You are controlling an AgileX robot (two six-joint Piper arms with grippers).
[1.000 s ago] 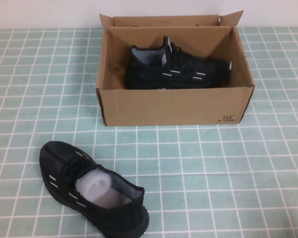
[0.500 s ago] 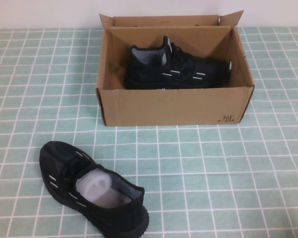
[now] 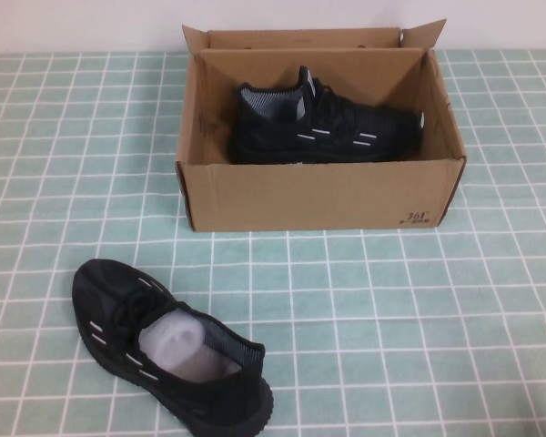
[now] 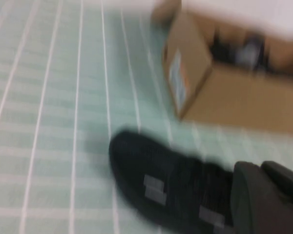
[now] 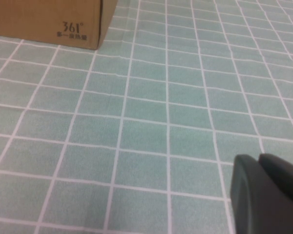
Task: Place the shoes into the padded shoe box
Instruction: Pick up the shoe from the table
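A green tablecloth [image 3: 419, 300] with a white grid covers the frame. A plain pale wall [image 3: 82, 23] spans the top edge.

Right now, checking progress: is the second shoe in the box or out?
Out. One shoe sits inside the box; the other shoe lies on the tablecloth before it.

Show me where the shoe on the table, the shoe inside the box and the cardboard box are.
Shoe on the table [image 3: 168, 353]: high view, on its white paper stuffing.
Shoe inside the box [image 3: 332, 132]: high view, on its side with white dashes.
Cardboard box [image 3: 309, 196]: high view, on its front wall.
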